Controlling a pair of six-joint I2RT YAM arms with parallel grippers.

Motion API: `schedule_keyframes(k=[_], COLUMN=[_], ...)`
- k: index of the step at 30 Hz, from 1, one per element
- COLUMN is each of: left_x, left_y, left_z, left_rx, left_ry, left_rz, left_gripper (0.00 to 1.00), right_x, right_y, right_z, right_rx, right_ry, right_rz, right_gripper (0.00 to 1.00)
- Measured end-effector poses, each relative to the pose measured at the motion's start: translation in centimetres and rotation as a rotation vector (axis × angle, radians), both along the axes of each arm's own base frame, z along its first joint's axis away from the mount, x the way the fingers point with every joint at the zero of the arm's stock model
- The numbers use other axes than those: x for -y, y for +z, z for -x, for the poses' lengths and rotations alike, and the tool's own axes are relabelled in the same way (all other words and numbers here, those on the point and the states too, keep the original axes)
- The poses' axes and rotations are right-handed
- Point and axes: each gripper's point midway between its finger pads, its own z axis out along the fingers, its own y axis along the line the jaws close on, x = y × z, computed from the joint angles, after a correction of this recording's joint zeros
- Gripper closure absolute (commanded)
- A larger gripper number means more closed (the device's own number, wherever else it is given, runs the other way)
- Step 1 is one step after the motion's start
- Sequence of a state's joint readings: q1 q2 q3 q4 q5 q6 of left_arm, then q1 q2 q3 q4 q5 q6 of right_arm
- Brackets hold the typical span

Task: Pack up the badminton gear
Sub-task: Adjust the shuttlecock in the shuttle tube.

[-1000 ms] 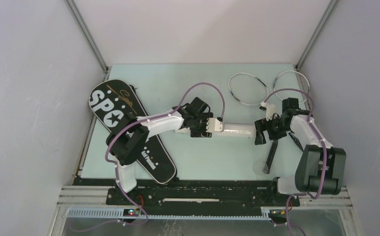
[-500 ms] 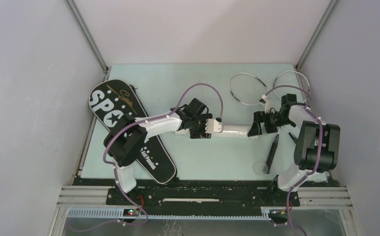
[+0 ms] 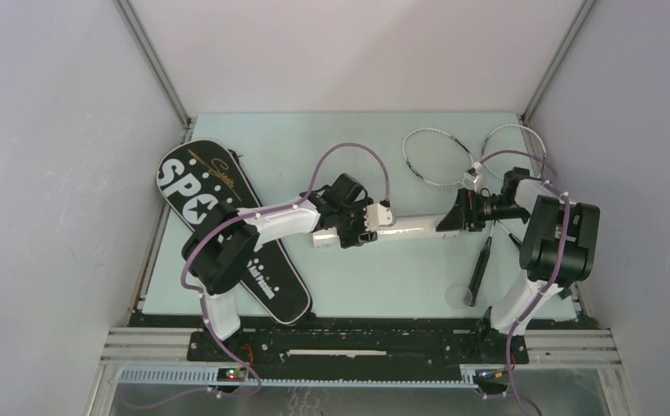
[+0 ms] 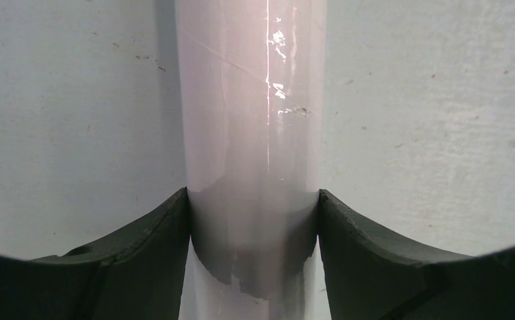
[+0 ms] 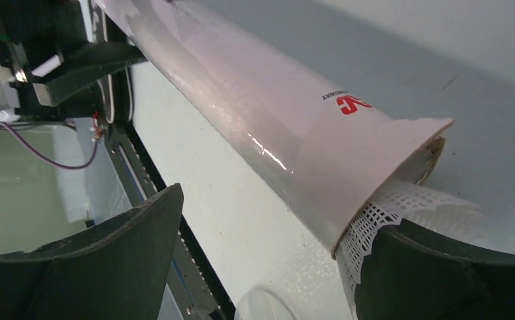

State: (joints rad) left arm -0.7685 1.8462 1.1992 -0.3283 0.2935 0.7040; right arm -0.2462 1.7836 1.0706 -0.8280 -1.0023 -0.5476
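The long white tube (image 3: 411,228) lies across mid-table, and my left gripper (image 3: 354,229) is shut on it near its left end; in the left wrist view the tube (image 4: 251,133) fills the gap between both fingers (image 4: 141,260). My right gripper (image 3: 458,218) stands open at the tube's open right end (image 5: 381,160). A white mesh-skirted shuttlecock (image 5: 408,203) pokes out of the tube and rests against one right finger (image 5: 448,273). Two racquets (image 3: 437,158) (image 3: 513,141) lie at the back right. The black "SPORT" bag (image 3: 227,227) lies at the left.
A black racquet handle (image 3: 478,269) runs toward the near edge on the right. A round clear cap (image 3: 460,296) lies by its end, also low in the right wrist view as the cap (image 5: 261,311). Grey walls close in both sides.
My right gripper has moved left and back up to the tube's right end as that arm's elbow swung up. The left gripper kept its hold on the tube, which barely shifted.
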Motion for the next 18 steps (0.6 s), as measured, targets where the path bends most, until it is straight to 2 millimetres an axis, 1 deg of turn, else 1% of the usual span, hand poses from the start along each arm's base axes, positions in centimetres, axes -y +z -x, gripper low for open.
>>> schedule_keyframes(k=[3,6,10,13,18], left_x=[0.5,0.8,0.9,0.9,0.5], left_y=[0.1,0.1,0.1,0.2,0.5], left_z=[0.4,0.8,1.3,1.7,2.4], left_rx=[-0.02,-0.034,-0.048,-0.059,-0.1], left_ry=[0.022,0.031,0.044,0.054,0.078], left_rz=[0.045,0.08,0.119,0.143,0.189], left_gripper=[0.38,0.38,0.38,0.39,0.4], right_x=[0.5,0.6,0.0,-0.5,-1.3], right_y=[0.4,0.5,0.3,0.2,1.3], right_z=[-0.2,-0.4,-0.8,-0.8,-0.4], right_rx=[-0.001,-0.02,-0.061,-0.081,-0.08], right_ry=[-0.027,-0.036,-0.023,-0.015,0.018], right_rz=[-0.052,-0.095,-0.16,-0.193,-0.243], right_gripper=[0.1,0.11,0.1,0.09,0.04])
